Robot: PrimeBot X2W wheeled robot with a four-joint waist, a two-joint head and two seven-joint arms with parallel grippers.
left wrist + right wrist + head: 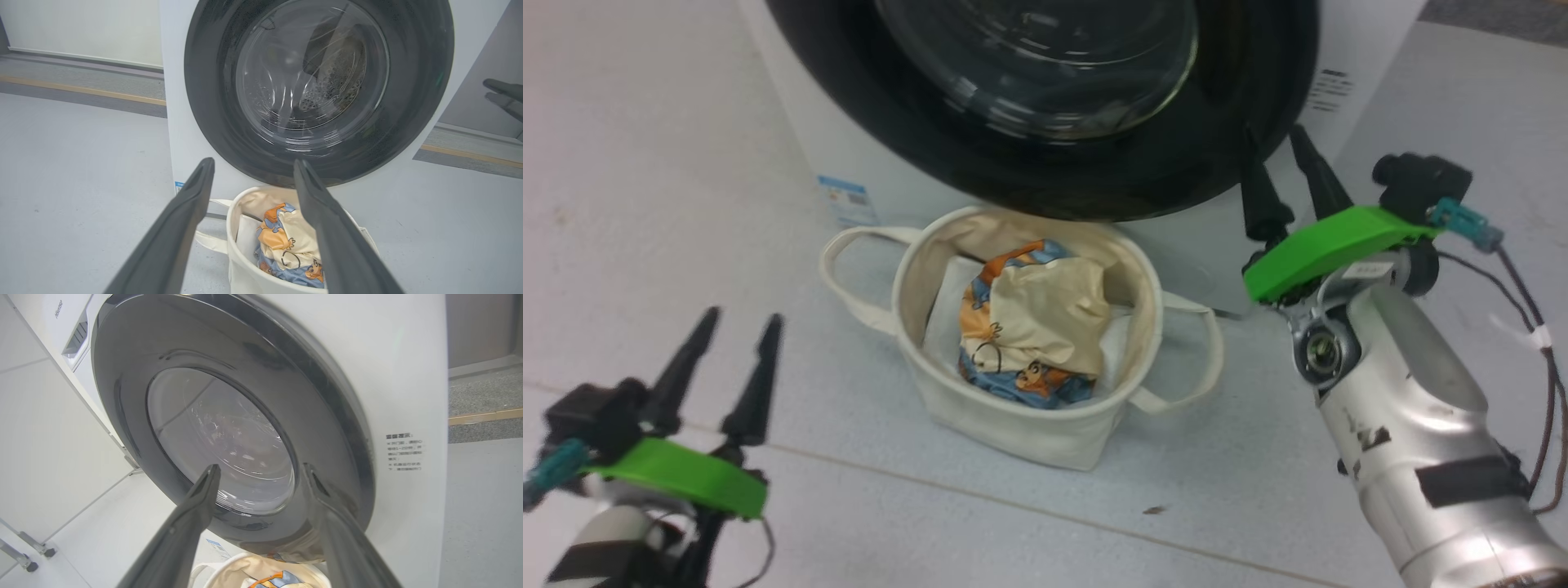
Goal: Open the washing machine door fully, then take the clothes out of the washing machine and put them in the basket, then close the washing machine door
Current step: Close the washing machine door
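Observation:
The washing machine door (1143, 167), a glossy black ring around bulging clear glass, lies flat against the white washing machine (849, 155). Just in front of it stands the cream basket (1013, 416). Inside it lie the clothes (1037, 318), blue fabric with orange prints under a cream piece. My right gripper (1270, 135) is open and empty, its tips at the door's lower right rim. My left gripper (743, 314) is open and empty, low on the left, away from the basket. The left wrist view shows the door (212, 102), basket (245, 273) and clothes (286, 241). The right wrist view faces the door (122, 396).
A flat white sheet (943, 318) lies under the clothes in the basket. The machine carries a small blue label (848, 198) at its lower corner. Pale floor spreads to the left and front. Thin metal legs (24, 555) stand off to the side of the machine.

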